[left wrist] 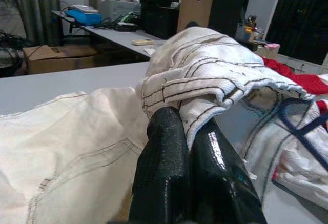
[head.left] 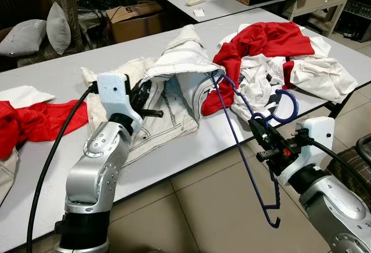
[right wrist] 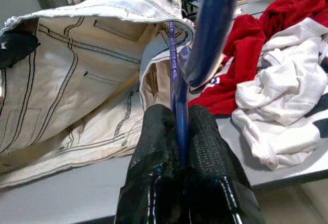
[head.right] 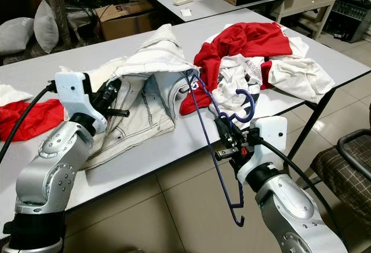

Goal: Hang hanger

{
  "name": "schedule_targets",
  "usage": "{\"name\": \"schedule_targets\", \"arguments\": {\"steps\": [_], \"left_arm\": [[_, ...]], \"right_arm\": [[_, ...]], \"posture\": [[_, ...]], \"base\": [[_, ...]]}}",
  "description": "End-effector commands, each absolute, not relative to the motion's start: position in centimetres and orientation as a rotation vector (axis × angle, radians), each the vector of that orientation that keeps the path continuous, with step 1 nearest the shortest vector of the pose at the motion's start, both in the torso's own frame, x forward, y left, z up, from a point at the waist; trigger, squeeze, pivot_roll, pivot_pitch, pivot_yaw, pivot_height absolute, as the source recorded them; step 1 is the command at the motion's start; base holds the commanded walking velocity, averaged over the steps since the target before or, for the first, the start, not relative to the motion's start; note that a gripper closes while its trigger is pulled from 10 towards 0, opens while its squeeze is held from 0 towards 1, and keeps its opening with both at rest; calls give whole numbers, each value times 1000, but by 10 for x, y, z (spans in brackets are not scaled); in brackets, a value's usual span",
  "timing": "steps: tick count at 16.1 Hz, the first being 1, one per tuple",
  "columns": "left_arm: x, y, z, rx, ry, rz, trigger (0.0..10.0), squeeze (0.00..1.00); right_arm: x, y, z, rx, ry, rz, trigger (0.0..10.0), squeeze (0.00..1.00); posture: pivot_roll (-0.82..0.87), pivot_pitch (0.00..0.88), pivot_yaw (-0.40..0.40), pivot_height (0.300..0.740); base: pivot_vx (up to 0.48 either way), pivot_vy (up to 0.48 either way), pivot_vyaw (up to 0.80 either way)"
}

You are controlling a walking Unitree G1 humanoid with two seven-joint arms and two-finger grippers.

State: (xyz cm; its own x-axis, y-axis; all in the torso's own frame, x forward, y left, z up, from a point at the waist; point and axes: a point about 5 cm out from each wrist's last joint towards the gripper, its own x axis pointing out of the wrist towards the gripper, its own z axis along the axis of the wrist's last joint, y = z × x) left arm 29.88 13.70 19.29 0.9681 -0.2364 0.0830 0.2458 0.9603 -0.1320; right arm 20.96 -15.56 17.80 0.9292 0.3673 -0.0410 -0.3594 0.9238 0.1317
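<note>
Right gripper (head.right: 223, 127): clamped on the blue hanger (head.left: 243, 149), steering its far end into the garment.
Left gripper (head.left: 141, 94): pinching the white trousers (head.left: 168, 91) waistband, lifting it open.

Long white table (head.left: 191, 154) on dark legs, standing on a tiled floor (head.left: 214, 206). Cream-white trousers (head.left: 174, 99) lying on the tabletop just ahead of the left gripper's fingers (left wrist: 166, 152), one fold lifted up. Heap of red and white garments (head.left: 278, 56) spread on the tabletop beyond the right gripper's fingers (right wrist: 205, 142). More red cloth (head.left: 40, 120) lying well to the outer side of the left fingers, a white piece (head.left: 23, 95) beside it.
</note>
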Motion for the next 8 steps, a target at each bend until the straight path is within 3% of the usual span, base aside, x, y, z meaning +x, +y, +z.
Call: {"name": "schedule_targets", "arguments": {"steps": [1, 8], "left_arm": [[297, 135, 194, -130, -67, -254, 10000, 0], [295, 133, 193, -121, -52, -282, 10000, 0]], "right_arm": [[208, -156, 178, 115, 74, 375, 10000, 0], [206, -157, 177, 116, 78, 361, 10000, 0]], "posture": [[-105, 0, 84, 740], [-101, 0, 94, 740]], "base": [[-289, 0, 0], [-283, 0, 0]]}}
